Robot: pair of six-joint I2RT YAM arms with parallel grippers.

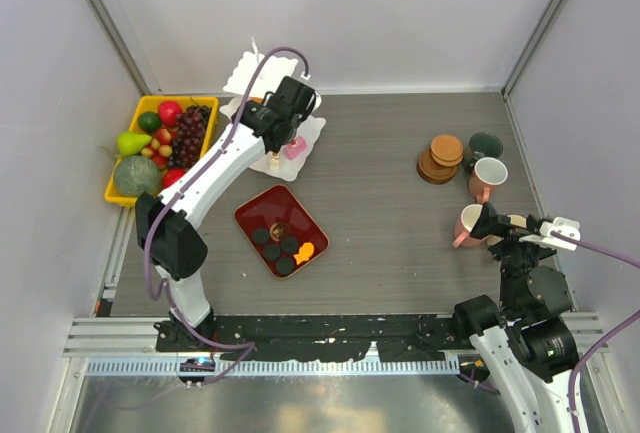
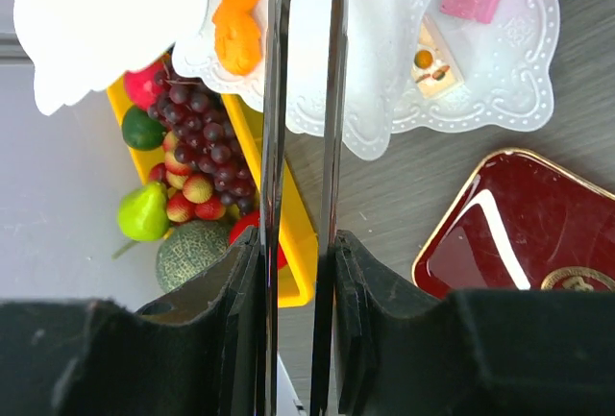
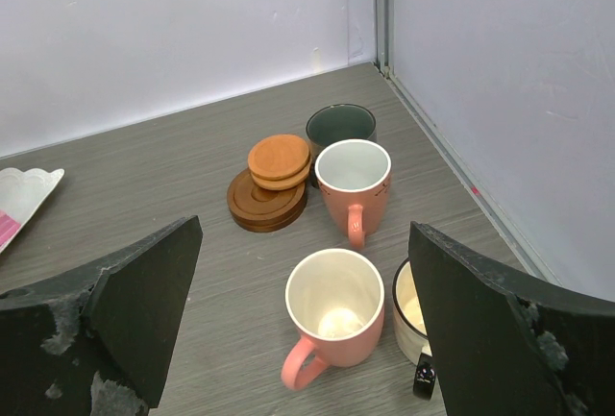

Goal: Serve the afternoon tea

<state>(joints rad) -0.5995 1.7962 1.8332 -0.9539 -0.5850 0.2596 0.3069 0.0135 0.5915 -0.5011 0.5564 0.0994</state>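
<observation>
White stand, pastries, mugs, stacked coasters

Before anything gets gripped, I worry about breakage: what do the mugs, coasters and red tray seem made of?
Mugs: likely glazed ceramic, smooth glossy walls. Coasters: probably wood, matte brown with turned rims. Red tray: lacquer or plastic, cannot tell which; mirror-like highlights, gold edge.
</observation>
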